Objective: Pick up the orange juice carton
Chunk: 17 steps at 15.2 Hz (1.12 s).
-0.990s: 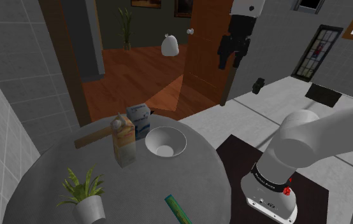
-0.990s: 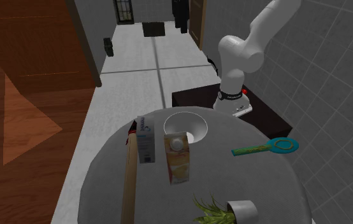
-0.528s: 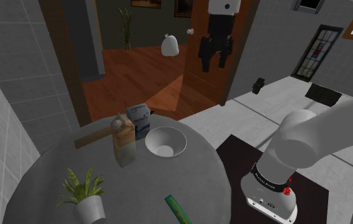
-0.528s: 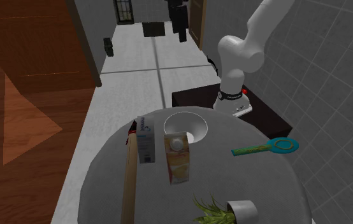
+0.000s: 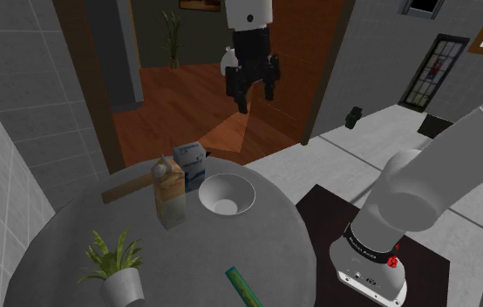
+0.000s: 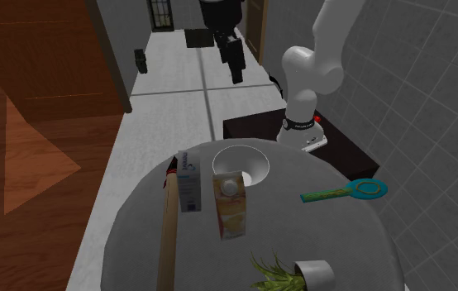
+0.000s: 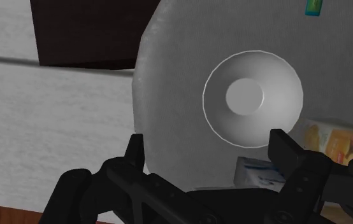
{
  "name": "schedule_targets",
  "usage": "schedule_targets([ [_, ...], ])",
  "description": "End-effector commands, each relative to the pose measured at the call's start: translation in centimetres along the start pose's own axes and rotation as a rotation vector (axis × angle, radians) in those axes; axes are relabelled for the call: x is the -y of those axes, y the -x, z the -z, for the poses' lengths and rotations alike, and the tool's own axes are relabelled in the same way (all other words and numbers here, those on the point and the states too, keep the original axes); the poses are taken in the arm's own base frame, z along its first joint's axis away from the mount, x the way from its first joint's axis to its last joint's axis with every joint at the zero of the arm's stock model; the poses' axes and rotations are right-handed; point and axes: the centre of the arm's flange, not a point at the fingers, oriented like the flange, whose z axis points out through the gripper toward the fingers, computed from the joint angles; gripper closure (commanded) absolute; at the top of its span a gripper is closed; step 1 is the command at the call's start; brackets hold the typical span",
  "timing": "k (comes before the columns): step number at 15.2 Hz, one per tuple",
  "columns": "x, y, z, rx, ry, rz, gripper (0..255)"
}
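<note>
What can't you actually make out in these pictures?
Orange juice carton: wrist view, partly behind a gripper finger; its print is too small to read.
Potted plant: second exterior view, cut off by the bottom edge.
Green tool: shoulder view, its end cut off by the bottom edge.

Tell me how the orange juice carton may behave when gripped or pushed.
The orange juice carton stands tall and narrow, so a push near its top would probably tip it. Its flat sides should suit the open end effector; a hard squeeze may dent them.
</note>
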Motion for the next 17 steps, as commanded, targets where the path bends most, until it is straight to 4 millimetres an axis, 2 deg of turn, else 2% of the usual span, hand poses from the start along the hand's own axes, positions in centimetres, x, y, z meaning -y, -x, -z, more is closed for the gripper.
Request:
schedule_targets([
  [1,3.4,-1.1,-0.5,0.023,0.034,0.007,0],
  [9,15.4,-5.3,-3.0,0.111,0.173,0.035,0],
  [17,27.1,-8.8,-7.5,0.2,0.311,0.064,0],
])
